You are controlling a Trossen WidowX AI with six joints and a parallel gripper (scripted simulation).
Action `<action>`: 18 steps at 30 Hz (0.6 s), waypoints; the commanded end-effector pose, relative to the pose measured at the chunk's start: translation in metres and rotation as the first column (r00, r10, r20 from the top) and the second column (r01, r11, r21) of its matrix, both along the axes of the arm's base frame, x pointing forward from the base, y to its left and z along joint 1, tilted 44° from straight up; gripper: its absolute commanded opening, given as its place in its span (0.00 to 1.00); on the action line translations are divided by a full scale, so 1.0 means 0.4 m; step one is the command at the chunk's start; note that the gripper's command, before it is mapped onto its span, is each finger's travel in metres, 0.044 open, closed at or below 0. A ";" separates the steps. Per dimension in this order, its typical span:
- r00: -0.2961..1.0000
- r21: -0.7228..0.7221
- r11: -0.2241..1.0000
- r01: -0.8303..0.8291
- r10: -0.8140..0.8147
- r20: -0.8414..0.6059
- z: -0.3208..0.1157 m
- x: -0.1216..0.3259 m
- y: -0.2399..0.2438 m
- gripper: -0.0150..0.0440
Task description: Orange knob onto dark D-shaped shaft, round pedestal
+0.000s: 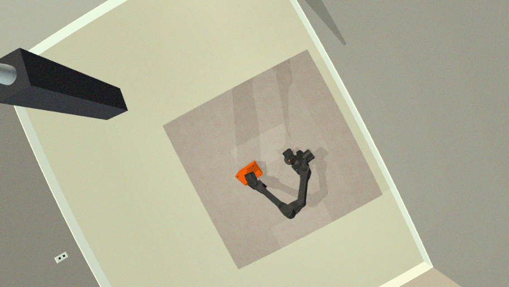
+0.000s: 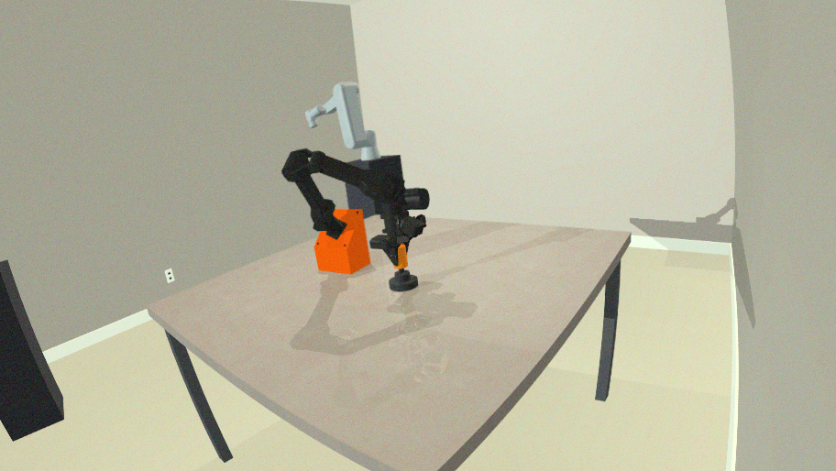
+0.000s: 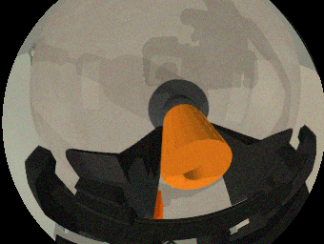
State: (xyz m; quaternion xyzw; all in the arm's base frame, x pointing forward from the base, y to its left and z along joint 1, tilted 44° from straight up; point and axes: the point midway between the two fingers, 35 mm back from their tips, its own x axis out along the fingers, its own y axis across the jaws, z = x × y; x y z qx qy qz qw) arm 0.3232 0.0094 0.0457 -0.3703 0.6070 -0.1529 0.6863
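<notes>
The orange knob (image 2: 401, 256) (image 3: 191, 143) is upright between the fingers of my gripper (image 2: 401, 259) (image 3: 185, 129), which is shut on it. The knob's top, with a dark recess, faces the wrist camera. The round dark pedestal (image 2: 403, 284) (image 3: 158, 102) stands on the table directly beneath. In the exterior view a short dark piece of shaft shows between the knob's lower end and the pedestal's raised step, so the knob sits above the pedestal. The knob's hole, the rest of the shaft and its flat side are hidden. In the top view the arm covers most of this.
An orange block (image 1: 241, 175) (image 2: 334, 257) under the arm's base stands on the table (image 1: 214, 128) (image 2: 497, 280), beside the pedestal. A pale robot arm (image 2: 351, 116) on a dark stand is beyond the table. Another dark stand (image 2: 23, 368) is at the left edge of the exterior view.
</notes>
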 end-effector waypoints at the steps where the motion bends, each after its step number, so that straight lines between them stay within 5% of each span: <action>1: 0.967 0.073 0.981 0.181 -0.191 0.168 0.000 0.001 0.001 0.25; 6: 0.884 0.161 0.932 0.325 -0.360 0.297 0.000 0.000 0.003 0.25; 18: 0.880 0.165 0.929 0.330 -0.366 0.302 -0.004 0.001 -0.001 0.25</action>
